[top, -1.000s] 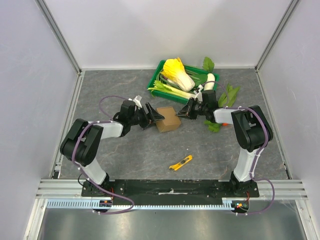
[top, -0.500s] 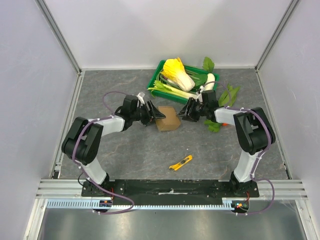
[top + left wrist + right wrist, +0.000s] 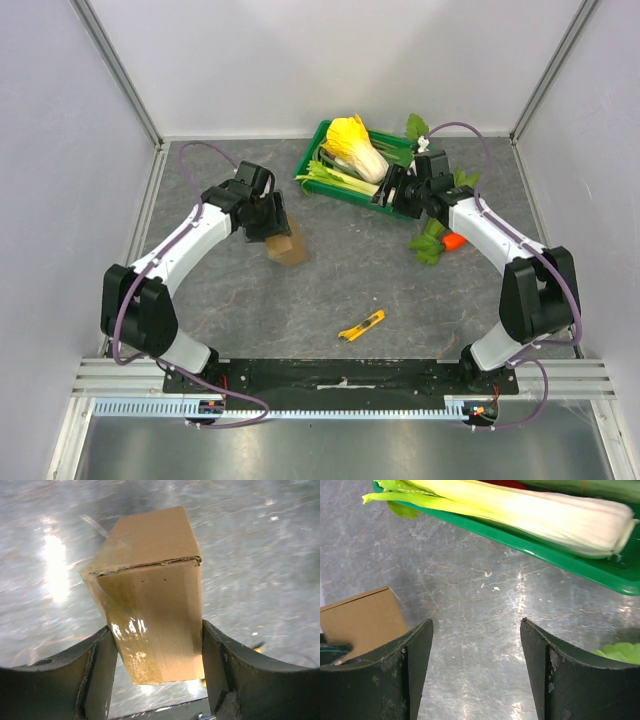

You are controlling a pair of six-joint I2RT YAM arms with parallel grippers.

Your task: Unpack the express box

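The left claw (image 3: 156, 630) grasps the small plain brown cardboard express box (image 3: 150, 580) by its sides, tilted, left of centre over the grey stone-patterned surface (image 3: 330, 290); the right claw (image 3: 476, 625) hangs released, empty, beside the green plastic vegetable crate (image 3: 615, 575).

Express box (image 3: 287, 244) leftward, right jaws off.
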